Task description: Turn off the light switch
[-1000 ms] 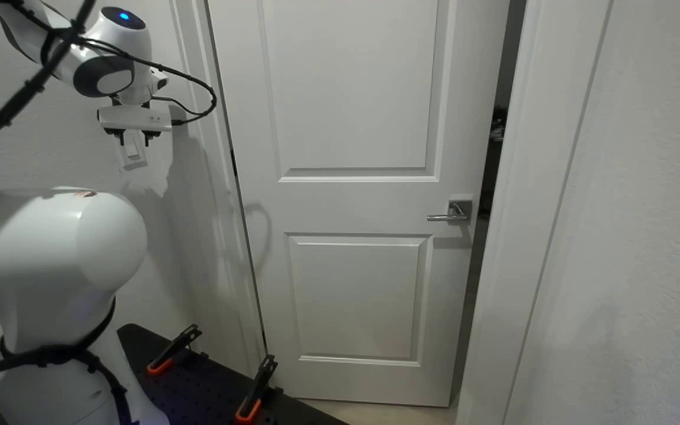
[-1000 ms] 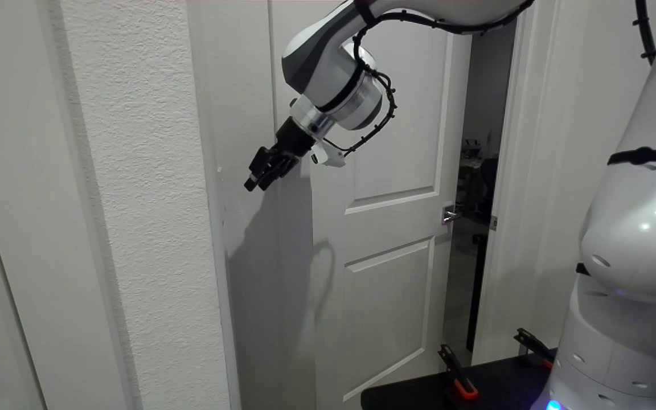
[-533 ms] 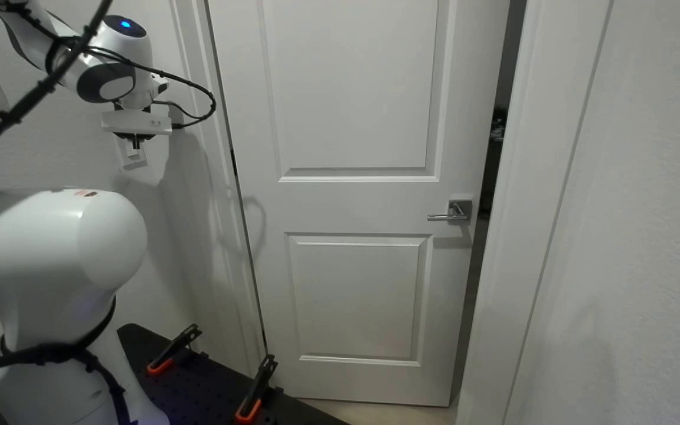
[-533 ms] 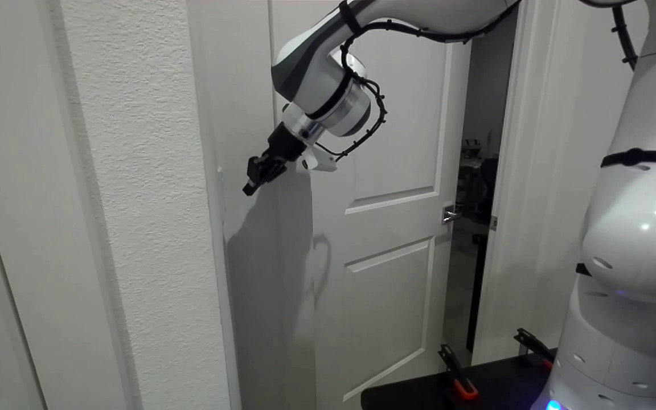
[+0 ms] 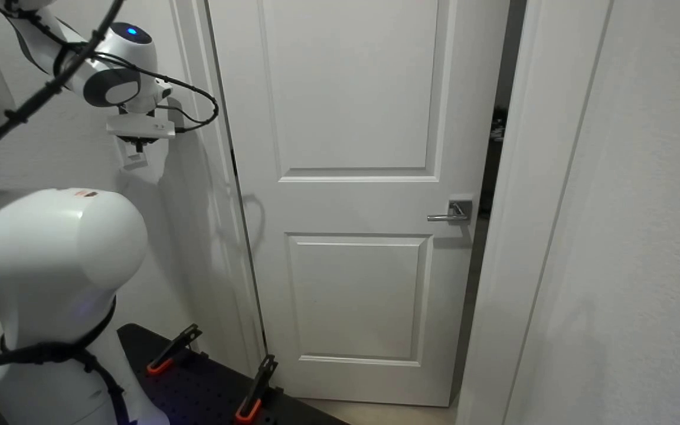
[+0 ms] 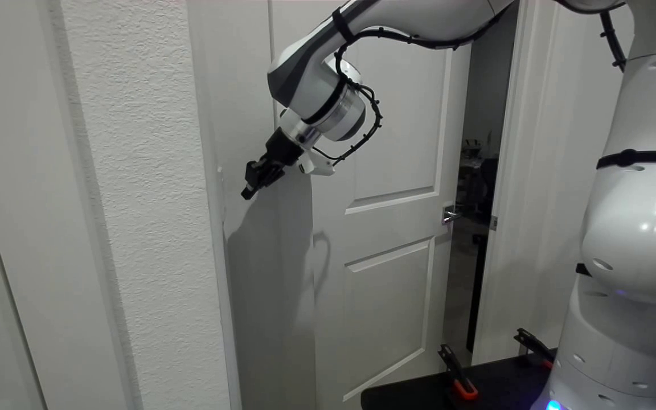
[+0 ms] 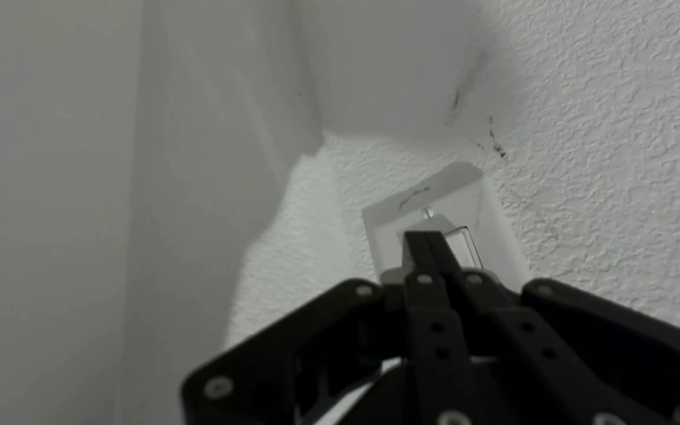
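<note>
The light switch [image 7: 493, 239] is a white wall plate with a screw and a rocker, tilted in the wrist view. The fingertips of my gripper [image 7: 425, 236] cover part of the rocker and the plate's lower part. In an exterior view the light switch [image 5: 135, 160] shows just below my gripper [image 5: 139, 147], its upper part hidden behind the gripper and camera. My gripper [image 6: 247, 193] points down at a slant toward the wall. Its two fingers lie together with nothing between them. Whether the tips touch the switch, I cannot tell.
A white panelled door [image 5: 363, 206] with a silver handle [image 5: 452, 215] stands slightly ajar to the right of the switch. A textured wall corner [image 6: 146, 228] juts out near the gripper. Orange-tipped clamps [image 5: 257, 389] sit on the black table [image 5: 210, 389] by the arm's base.
The fingers, apart a second ago, have come together. The gripper has lowered over the switch, shifting slightly rightward in an exterior view, with the arm following.
</note>
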`<state>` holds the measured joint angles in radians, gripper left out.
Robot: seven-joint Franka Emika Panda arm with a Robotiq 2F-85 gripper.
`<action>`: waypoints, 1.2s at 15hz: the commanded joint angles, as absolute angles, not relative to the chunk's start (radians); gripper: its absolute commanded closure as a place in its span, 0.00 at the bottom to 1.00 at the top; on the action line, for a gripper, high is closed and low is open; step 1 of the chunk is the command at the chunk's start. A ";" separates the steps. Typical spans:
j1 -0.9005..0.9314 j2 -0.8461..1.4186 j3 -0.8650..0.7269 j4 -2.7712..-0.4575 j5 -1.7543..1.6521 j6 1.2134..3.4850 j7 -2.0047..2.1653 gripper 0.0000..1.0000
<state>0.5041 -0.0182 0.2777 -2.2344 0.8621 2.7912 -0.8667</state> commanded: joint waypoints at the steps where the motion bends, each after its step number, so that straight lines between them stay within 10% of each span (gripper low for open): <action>1: 0.504 -0.018 0.278 -2.234 0.862 2.791 -0.867 0.99; 18: 0.525 0.085 0.297 -2.124 0.779 2.844 -0.931 1.00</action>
<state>0.5180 0.0579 0.2835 -2.1687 0.7516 2.8081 -0.8796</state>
